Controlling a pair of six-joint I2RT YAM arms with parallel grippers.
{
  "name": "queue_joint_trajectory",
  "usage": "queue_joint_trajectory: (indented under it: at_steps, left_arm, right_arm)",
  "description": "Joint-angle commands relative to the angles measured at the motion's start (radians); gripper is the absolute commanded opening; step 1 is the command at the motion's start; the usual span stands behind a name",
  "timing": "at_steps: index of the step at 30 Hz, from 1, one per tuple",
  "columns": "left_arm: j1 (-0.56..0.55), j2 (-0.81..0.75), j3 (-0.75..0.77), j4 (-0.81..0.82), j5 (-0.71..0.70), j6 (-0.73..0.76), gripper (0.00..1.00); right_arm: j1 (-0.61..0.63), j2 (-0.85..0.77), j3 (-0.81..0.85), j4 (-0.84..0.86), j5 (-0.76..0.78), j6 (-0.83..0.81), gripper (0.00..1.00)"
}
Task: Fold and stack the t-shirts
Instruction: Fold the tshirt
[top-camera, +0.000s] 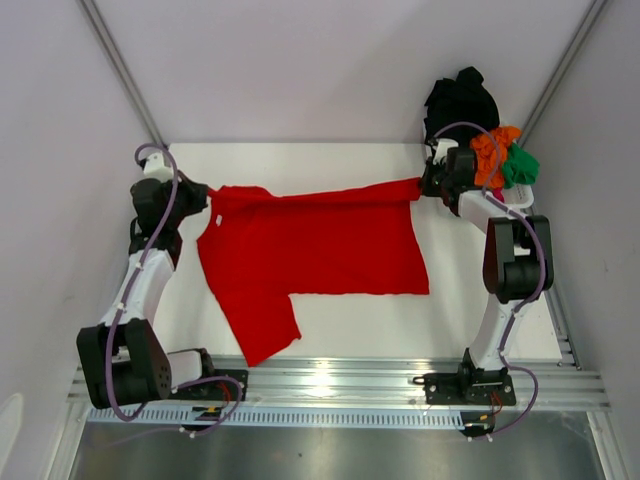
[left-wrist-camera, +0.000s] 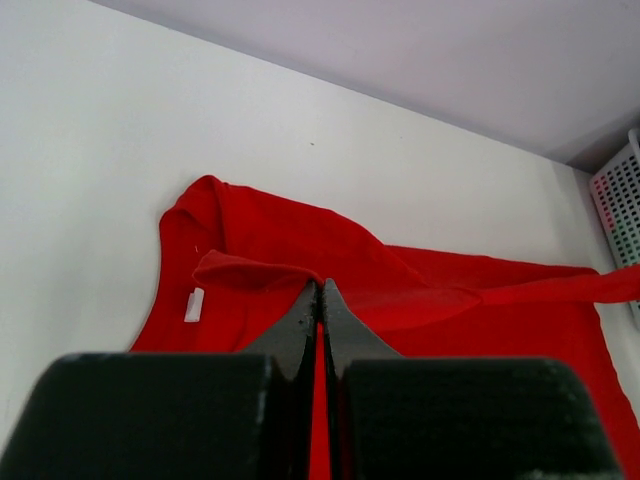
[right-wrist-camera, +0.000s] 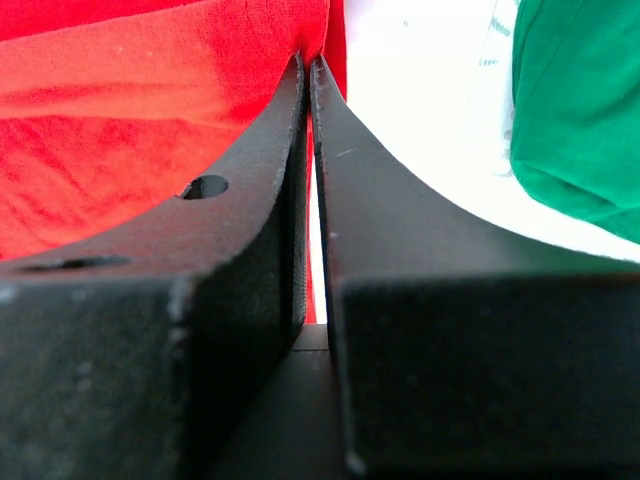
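Note:
A large red t-shirt lies spread across the white table, one sleeve hanging toward the near edge. Its far edge is stretched between my two grippers. My left gripper is shut on a raised fold of the red cloth near the collar; in the left wrist view the closed tips pinch it. My right gripper is shut on the shirt's far right corner, and red cloth meets the closed tips. Black, orange and green t-shirts are heaped at the back right.
The heap sits in a white plastic basket at the table's right edge, close to my right gripper. The green shirt fills the right of the right wrist view. Grey walls enclose the table; a metal rail runs along the near edge.

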Motion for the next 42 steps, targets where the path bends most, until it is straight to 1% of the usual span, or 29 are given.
queue_joint_trajectory:
  at_steps: [1, 5, 11, 23, 36, 42]
  left_arm:
    - [0.013, -0.021, 0.004, 0.0, 0.045, 0.053, 0.01]
    - [0.013, -0.043, -0.002, -0.027, 0.035, 0.042, 0.01]
    - [0.021, -0.063, -0.051, -0.008, 0.049, 0.015, 0.01]
    - [0.023, -0.1, -0.077, -0.062, 0.068, 0.064, 0.01]
    - [0.029, -0.142, -0.105, -0.086, 0.037, 0.105, 0.01]
    - [0.033, -0.166, -0.111, -0.128, 0.02, 0.122, 0.0]
  right_arm:
    - [-0.002, -0.067, -0.014, 0.041, -0.001, 0.005, 0.0]
    - [0.001, -0.073, -0.037, 0.041, 0.004, 0.009, 0.0]
    - [0.001, -0.083, -0.074, 0.049, 0.01, 0.019, 0.0]
    - [0.004, -0.123, -0.137, 0.055, 0.014, 0.025, 0.0]
    - [0.012, -0.137, -0.157, 0.044, -0.002, 0.025, 0.0]
    - [0.012, -0.162, -0.2, 0.042, -0.002, 0.029, 0.0]
